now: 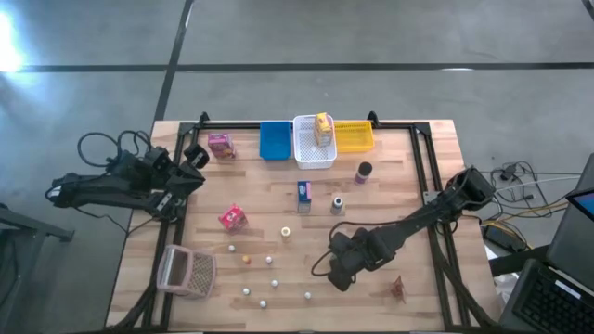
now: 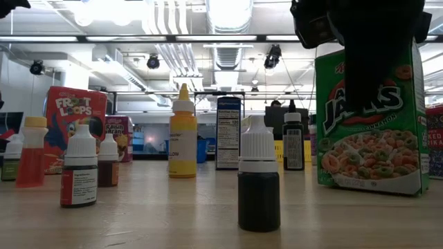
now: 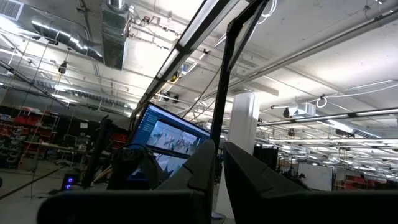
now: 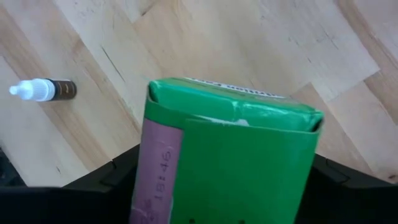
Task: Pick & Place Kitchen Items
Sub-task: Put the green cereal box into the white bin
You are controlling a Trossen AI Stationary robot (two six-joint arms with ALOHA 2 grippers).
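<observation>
Two tools: the right tool (image 1: 342, 269) grips a green box (image 4: 230, 155) standing on the surface (image 1: 278, 195); the left tool (image 1: 190, 167), closed, waits at the surface's left edge.

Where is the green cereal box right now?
The green cereal box sits between the right gripper fingers, at the table's near right in the high view; the low view shows it standing upright on the wood.

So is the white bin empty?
No, a yellow box stands in the white bin at the table's far edge.
</observation>
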